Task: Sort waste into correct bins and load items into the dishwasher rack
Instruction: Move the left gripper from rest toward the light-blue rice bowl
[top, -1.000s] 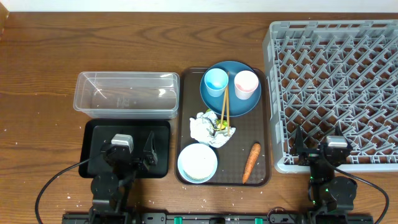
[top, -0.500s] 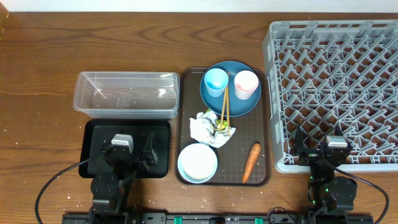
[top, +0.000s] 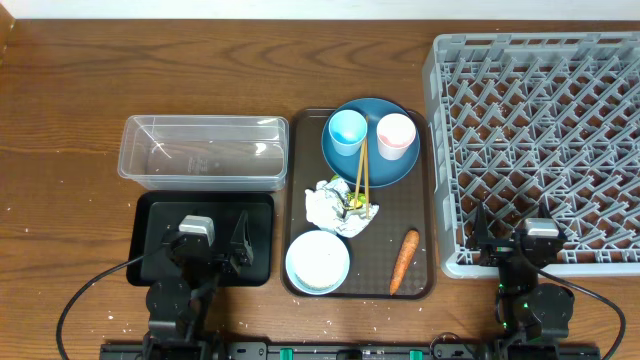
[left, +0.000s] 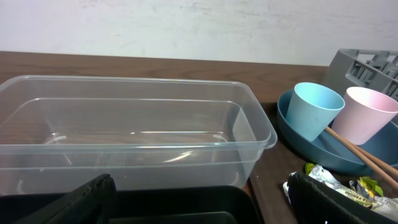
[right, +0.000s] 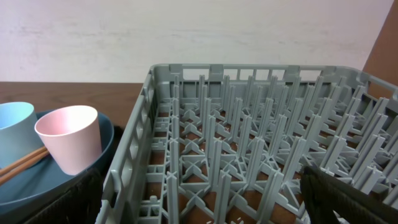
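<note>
1. Wooden surface (top: 200, 70): carries everything listed below.
2. Dishwasher rack (top: 540, 120): grey peg crate at the right side of the surface. No item is seen among its pegs.
3. Dark brown serving tray (top: 400, 210): at centre, between the bins and the rack, just beside the rack's left wall.
4. Clear tub (top: 203, 152): left of the serving tray, toward the far side. Nothing is seen inside it.
5. Black tray (top: 150, 210): directly in front of the clear tub. No waste is seen on its visible parts.
6. Blue plate (top: 392, 170): on the far end of the serving tray.
7. White bowl (top: 318, 262): near left corner of the serving tray, upright.
8. Crumpled wrapper (top: 335, 205): on the serving tray between bowl and plate, touching the plate's near rim.
9. Light blue cup (top: 347, 131) and pink cup (top: 396, 135): standing upright side by side on the plate, blue to the left.
10. Carrot (top: 404, 261): lying on the serving tray's near right part, apart from the bowl.
11. Chopsticks (top: 359, 175): together, leaning from beside the blue cup across the plate's rim onto the wrapper.
12. Left fingers (left: 339, 199): spread wide with nothing between them, above the black tray, facing the tub.
13. Right fingers (right: 348, 193): spread wide, holding nothing, at the rack's near left corner.
</note>
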